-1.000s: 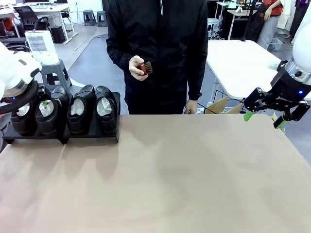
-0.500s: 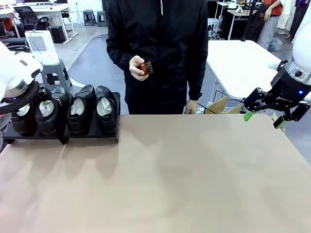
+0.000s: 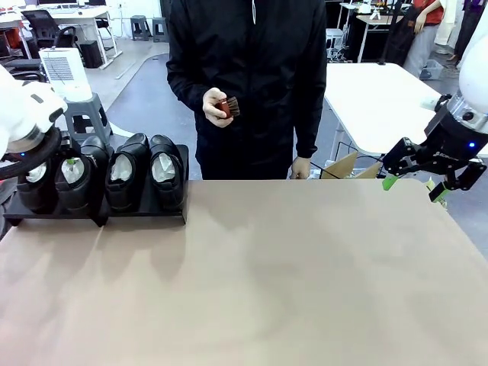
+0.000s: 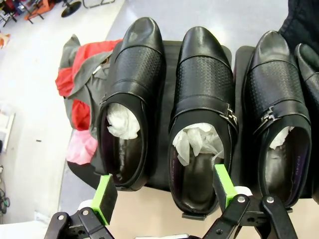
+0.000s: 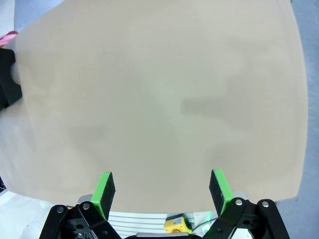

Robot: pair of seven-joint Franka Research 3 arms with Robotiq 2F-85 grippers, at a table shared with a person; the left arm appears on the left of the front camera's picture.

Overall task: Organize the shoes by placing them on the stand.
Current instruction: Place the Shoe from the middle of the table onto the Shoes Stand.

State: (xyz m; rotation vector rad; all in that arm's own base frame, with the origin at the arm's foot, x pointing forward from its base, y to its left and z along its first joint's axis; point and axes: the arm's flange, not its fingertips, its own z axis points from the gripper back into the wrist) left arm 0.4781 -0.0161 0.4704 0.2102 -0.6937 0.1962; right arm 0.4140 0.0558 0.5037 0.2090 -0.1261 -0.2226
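Tan and broad, the surface (image 3: 267, 274) runs from the near edge to a person in a black jacket (image 3: 248, 69) standing at the far side, with white desks and stools farther back. At the far left corner of the surface lies the stand (image 3: 91, 213), a low matte-black platform in two adjoining sections, and all four shoes (image 3: 122, 171) sit on it side by side, glossy black with white paper stuffing showing in their openings. In the left wrist view three shoes lie in a row with toes pointing away, two on one section and the third on the next, and a red and grey bundle of cloth (image 4: 82, 94) lies on the floor beyond the stand. Just over the two leftmost shoes hangs the left gripper (image 4: 164, 194), its fingers spread wide and holding nothing. Well apart, off the far right corner of the surface, the right gripper (image 3: 412, 187) hangs in the air, fingers likewise wide and empty. The person's hand (image 3: 213, 107) holds a small reddish-brown brush (image 3: 227, 106) at chest height.
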